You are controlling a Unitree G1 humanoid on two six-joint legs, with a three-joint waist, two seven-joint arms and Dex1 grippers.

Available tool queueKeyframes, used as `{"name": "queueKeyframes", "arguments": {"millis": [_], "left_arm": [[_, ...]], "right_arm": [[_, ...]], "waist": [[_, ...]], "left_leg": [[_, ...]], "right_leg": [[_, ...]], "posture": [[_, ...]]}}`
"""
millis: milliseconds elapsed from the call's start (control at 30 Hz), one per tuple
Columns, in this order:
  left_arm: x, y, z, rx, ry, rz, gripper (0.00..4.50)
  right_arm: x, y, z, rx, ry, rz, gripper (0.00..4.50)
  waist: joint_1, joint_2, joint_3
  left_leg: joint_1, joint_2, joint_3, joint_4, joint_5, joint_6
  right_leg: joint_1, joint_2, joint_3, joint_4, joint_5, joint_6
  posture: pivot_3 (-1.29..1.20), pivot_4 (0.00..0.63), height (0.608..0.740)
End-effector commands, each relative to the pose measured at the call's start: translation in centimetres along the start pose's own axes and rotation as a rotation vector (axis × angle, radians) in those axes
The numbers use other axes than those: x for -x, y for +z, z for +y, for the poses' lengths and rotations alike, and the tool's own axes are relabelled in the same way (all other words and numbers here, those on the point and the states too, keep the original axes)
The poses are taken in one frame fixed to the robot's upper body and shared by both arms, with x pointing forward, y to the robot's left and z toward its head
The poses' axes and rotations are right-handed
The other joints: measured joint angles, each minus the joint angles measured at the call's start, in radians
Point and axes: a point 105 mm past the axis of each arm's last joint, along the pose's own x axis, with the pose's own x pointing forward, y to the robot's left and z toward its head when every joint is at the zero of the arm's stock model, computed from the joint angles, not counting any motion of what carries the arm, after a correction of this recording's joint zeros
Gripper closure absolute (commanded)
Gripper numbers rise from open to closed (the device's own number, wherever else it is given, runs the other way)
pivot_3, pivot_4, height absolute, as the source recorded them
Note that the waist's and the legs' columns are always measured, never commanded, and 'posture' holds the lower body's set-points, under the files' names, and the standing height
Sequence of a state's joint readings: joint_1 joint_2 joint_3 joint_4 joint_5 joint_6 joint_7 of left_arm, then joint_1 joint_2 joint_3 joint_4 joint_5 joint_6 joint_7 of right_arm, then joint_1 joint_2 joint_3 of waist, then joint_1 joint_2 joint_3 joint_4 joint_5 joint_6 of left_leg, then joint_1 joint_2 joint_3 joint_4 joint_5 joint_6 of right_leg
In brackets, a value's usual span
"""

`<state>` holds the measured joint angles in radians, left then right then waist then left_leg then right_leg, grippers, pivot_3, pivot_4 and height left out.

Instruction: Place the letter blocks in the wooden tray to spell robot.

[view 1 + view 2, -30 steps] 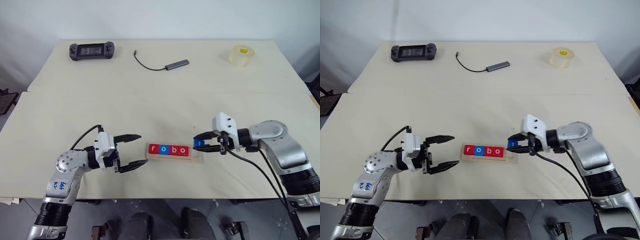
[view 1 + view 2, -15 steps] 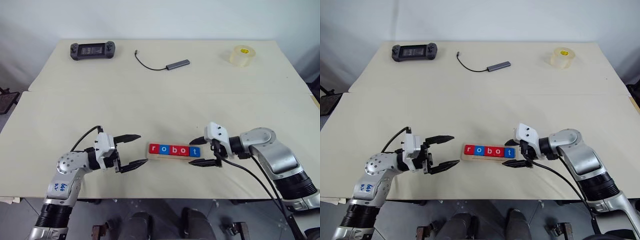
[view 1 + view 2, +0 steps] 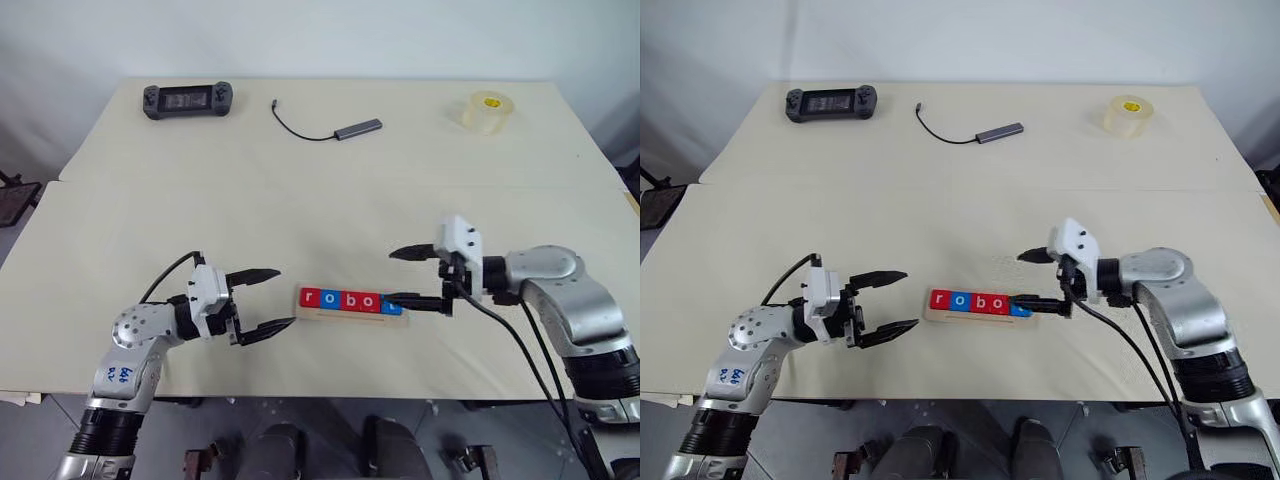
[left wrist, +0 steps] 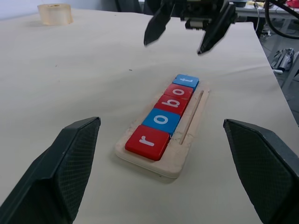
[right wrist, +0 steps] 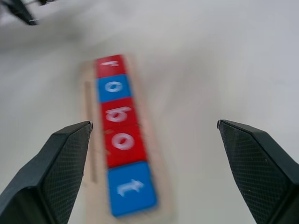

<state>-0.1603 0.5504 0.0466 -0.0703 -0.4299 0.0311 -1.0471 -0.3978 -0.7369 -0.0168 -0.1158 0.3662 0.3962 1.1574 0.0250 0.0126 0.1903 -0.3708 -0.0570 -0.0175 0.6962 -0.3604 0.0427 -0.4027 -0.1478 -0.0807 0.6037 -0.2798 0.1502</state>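
Five letter blocks [image 4: 167, 116] sit in the wooden tray [image 4: 191, 129] on the table [image 3: 320, 180], between the left gripper [image 3: 268, 298] and right gripper [image 3: 410, 276], both spread wide and empty. Red r, blue o, red b, red o, blue t spell robot. A second ago the right gripper still pinched the blue t at the tray's end; it has since let go and lifted clear.
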Motion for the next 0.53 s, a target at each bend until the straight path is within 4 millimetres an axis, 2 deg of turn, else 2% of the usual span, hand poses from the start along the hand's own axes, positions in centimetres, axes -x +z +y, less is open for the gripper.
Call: {"name": "queueKeyframes", "arguments": {"millis": [33,167,267,533], "left_arm": [[1.8,0.8,0.4,-0.036,0.057,0.011,0.0],[3.5,0.3,0.8,-0.025,0.105,0.075,0.0],[4.6,0.2,1.8,-0.047,0.136,0.11,0.0],[4.1,0.5,2.4,-0.056,0.09,0.116,0.0]], "right_arm": [[3.1,0.4,0.6,0.114,-0.048,-0.039,0.03],[5.8,-1.0,2.0,0.128,-0.022,-0.023,0.03],[7.5,-1.9,2.0,0.116,-0.033,-0.002,0.03],[7.7,-2.2,2.3,0.095,-0.053,-0.008,0.03]], "waist": [[-0.001,0.0,0.0],[-0.001,0.0,0.0],[-0.002,0.0,0.0],[-0.002,0.0,0.0]], "left_leg": [[0.0,0.0,0.0,-0.001,0.0,0.0],[0.0,0.0,0.001,-0.001,0.0,0.0],[0.003,0.001,0.001,0.0,0.0,0.0],[0.004,0.001,0.001,0.0,0.0,0.0]], "right_leg": [[0.0,0.0,0.0,0.0,0.0,0.0],[0.0,0.0,0.0,-0.001,0.0,0.0],[0.003,0.0,0.0,-0.001,0.0,0.0],[0.004,0.0,0.0,-0.001,0.0,0.0]], "posture": [[0.0,0.15,0.74],[0.0,0.15,0.74],[0.0,0.15,0.74],[0.0,0.15,0.74]]}}
